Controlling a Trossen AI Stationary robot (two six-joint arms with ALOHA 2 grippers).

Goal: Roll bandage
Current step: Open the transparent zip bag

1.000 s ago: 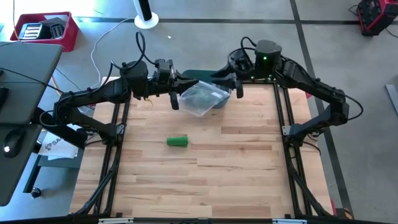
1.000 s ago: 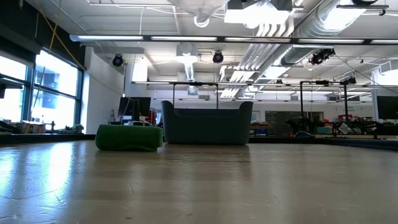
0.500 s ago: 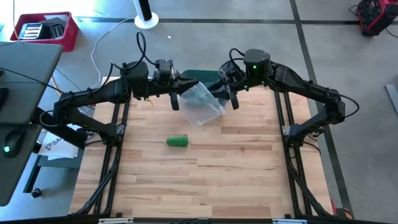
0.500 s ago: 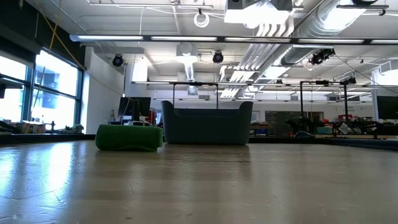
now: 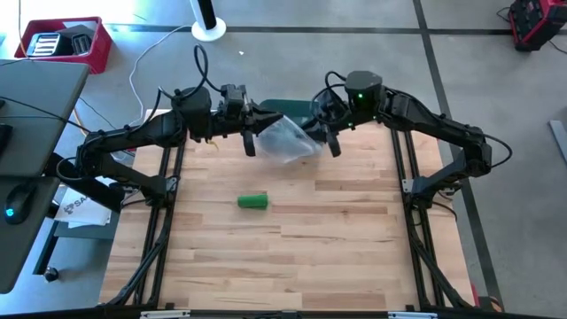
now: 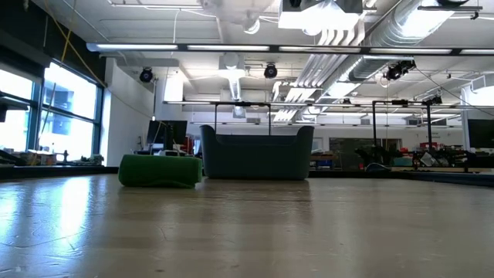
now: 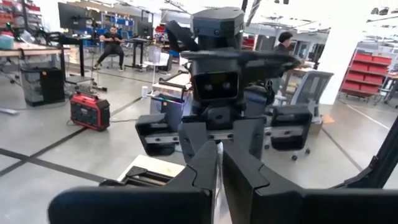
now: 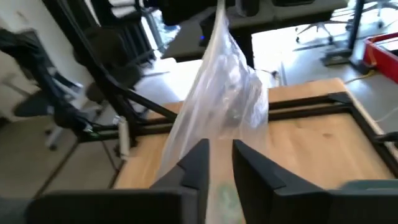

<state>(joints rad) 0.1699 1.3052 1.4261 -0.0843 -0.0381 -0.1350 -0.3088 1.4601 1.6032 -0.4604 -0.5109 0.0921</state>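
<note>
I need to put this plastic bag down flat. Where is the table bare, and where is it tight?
Bare wood runs across the whole near half of the table, below the green bandage roll, and along the right side toward the frame rail. It is crowded at the far edge: the left hand and right hand hold the plastic bag beside the dark bin.

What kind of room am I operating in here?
Likely an open robotics lab or workshop: exposed ceiling ducts, red parts bins, office chairs, and people at desks beyond the wooden table.
</note>
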